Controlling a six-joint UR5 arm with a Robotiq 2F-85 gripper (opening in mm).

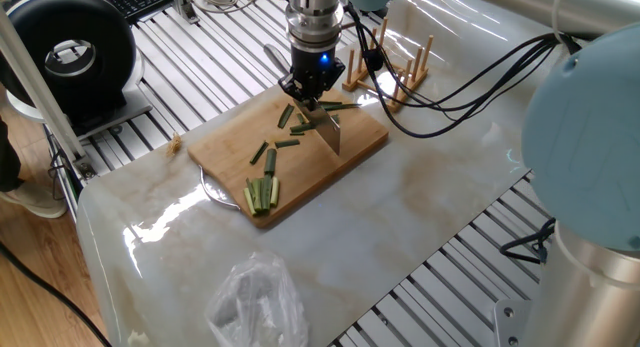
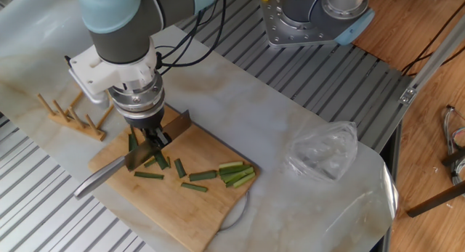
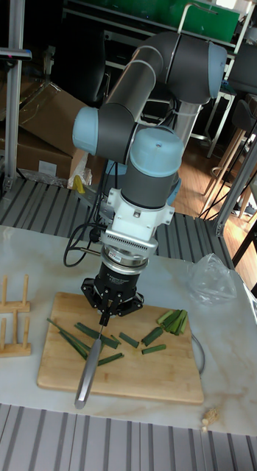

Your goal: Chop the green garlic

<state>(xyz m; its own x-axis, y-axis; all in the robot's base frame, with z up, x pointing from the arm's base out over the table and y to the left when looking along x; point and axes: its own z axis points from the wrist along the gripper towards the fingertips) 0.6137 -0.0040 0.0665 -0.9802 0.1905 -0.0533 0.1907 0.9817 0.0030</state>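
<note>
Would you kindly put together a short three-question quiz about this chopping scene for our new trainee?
1. True or false: the gripper holds a knife.
2. Where does the bundle of paler sticks lie? A) on the cutting board B) on the clear plastic bag C) in the wooden rack
3. Fill in: the cut green garlic pieces lie on the ____.

Key: 1 true; 2 A; 3 cutting board.
</note>
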